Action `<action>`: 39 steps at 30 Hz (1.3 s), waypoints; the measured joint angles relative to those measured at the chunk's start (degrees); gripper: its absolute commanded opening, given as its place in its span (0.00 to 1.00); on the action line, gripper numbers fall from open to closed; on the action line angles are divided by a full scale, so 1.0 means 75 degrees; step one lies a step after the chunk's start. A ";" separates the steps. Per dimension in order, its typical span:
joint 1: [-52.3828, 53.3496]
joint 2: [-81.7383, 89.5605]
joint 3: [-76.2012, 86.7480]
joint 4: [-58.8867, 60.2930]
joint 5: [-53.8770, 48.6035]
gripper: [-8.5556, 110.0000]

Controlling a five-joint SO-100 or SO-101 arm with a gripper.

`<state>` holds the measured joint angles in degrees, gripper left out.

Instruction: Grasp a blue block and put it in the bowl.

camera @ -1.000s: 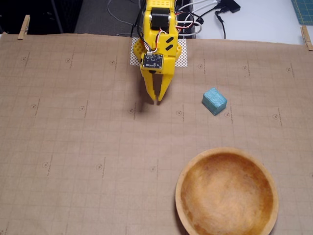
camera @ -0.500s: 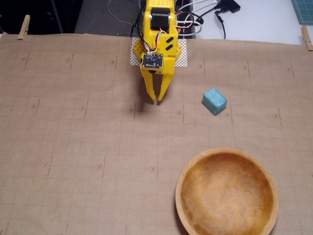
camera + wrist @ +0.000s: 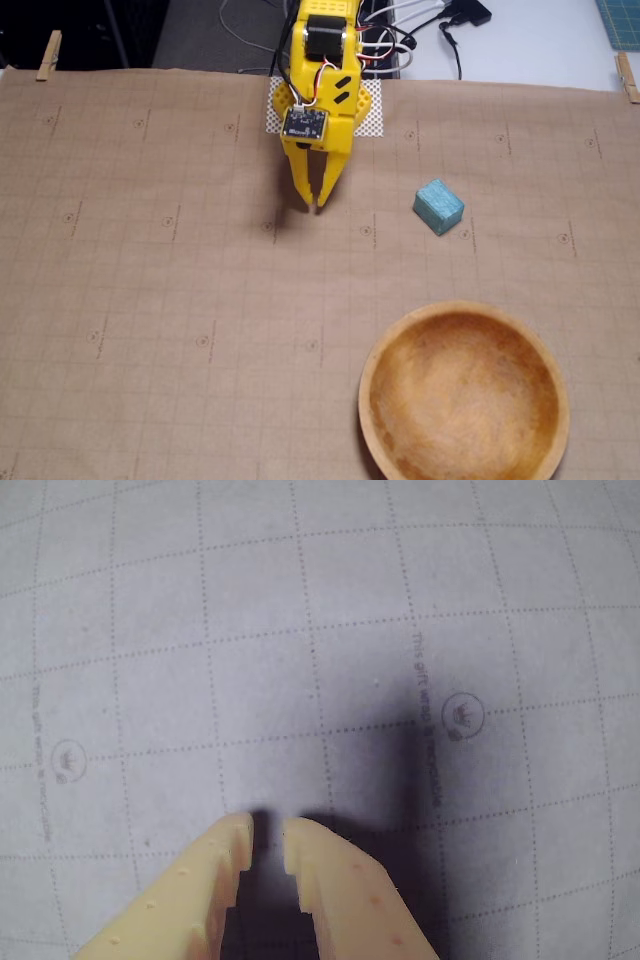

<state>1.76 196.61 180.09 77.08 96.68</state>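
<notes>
In the fixed view the small teal-blue block (image 3: 438, 206) lies on the brown gridded paper, right of centre. The large round wooden bowl (image 3: 392, 350) sits at the lower right, empty. My yellow gripper (image 3: 313, 204) points down at the paper, well to the left of the block and apart from it. Its jaws are nearly together with only a thin gap and hold nothing. In the wrist view the gripper (image 3: 267, 842) enters from the bottom edge over bare gridded paper; neither block nor bowl shows there.
The brown paper (image 3: 150, 300) covers the table and is clipped by wooden pegs (image 3: 48, 54) at its far corners. Cables (image 3: 420, 30) and the arm's base lie behind the paper's far edge.
</notes>
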 measured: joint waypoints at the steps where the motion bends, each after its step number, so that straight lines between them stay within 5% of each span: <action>1: -0.0023 0.0000 -0.0012 -0.0164 0.0000 0.09; 22: -0.0762 -0.0176 -0.2098 -0.0926 0.0000 0.09; 34: -0.2637 -0.2602 -0.3926 -0.0949 0.0000 0.10; 39: -0.3328 -0.2824 -0.4031 -0.0949 0.0000 0.18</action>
<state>-23.20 175.43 149.85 69.96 96.68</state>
